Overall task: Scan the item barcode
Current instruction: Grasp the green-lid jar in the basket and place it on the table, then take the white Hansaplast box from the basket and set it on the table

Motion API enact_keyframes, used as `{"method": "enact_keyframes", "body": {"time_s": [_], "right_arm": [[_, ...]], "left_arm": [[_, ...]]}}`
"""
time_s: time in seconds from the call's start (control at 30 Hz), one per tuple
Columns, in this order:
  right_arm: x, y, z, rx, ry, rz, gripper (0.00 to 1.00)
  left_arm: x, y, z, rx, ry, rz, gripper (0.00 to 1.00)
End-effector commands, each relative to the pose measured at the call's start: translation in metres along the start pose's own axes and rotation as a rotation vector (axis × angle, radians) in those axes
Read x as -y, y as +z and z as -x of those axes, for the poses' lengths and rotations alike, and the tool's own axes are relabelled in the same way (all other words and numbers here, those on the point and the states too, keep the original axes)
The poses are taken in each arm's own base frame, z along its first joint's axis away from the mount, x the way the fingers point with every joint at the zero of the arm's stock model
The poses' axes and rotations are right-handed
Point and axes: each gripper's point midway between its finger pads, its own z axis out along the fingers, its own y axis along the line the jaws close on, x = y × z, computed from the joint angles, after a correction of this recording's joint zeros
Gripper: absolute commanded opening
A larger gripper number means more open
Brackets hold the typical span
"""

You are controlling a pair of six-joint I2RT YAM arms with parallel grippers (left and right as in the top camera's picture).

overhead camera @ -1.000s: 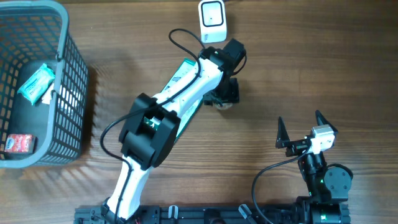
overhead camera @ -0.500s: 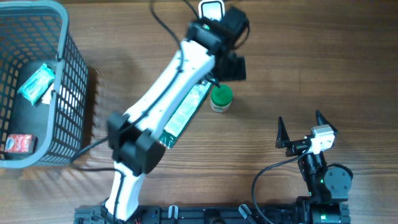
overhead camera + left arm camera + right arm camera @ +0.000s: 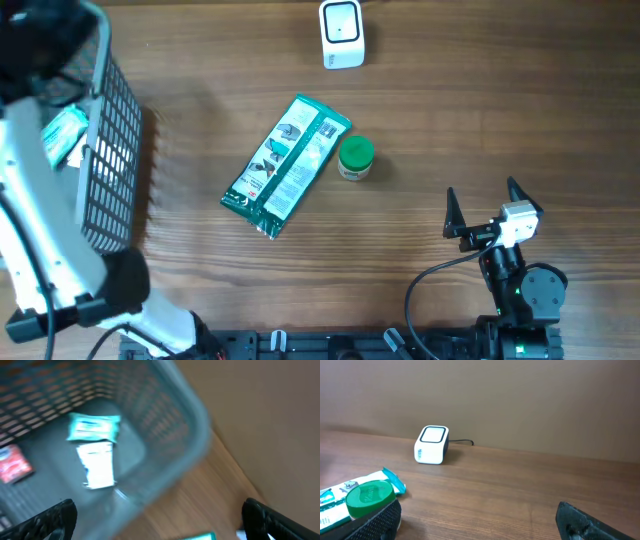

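Hovering over the grey plastic mesh basket (image 3: 195,405) at the far left, the left end effector (image 3: 159,521) stands wide with nothing between its fingers, and is most likely placed there to fetch the next item. 3 items lie on the basket floor below it: a red packet (image 3: 12,462), a teal crinkled packet (image 3: 94,427) and a white flat sachet (image 3: 98,465) touching the teal one. Which is meant I cannot tell, though the teal and white pair lie nearest under the end effector.

Mid-worktop, a long green-and-white printed pouch (image 3: 285,167) lies flat and slanted, with a small green-lidded tub (image 3: 355,158) just beside its upper end. The white box-shaped barcode scanner (image 3: 342,33) sits at the far edge, well apart from the basket. At the right, the right end effector (image 3: 481,190) rests wide and holds nothing.
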Motion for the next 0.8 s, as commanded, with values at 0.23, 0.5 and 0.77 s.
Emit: {"method": "enact_keyframes", "body": {"time_s": [0.23,0.5,0.77], "right_arm": [[0.001,0.000,0.000,0.003,-0.013,-0.006,1.00],[0.001,0.000,0.000,0.003,-0.013,-0.006,1.00],[0.001,0.000,0.000,0.003,-0.013,-0.006,1.00]], "left_arm": [[-0.096,0.121,-0.018,-0.291,-0.198,0.303,1.00],[-0.125,0.217,-0.101,-0.546,-0.162,0.459,1.00],[-0.136,0.264,-0.152,-0.619,-0.190,0.414,1.00]]}}
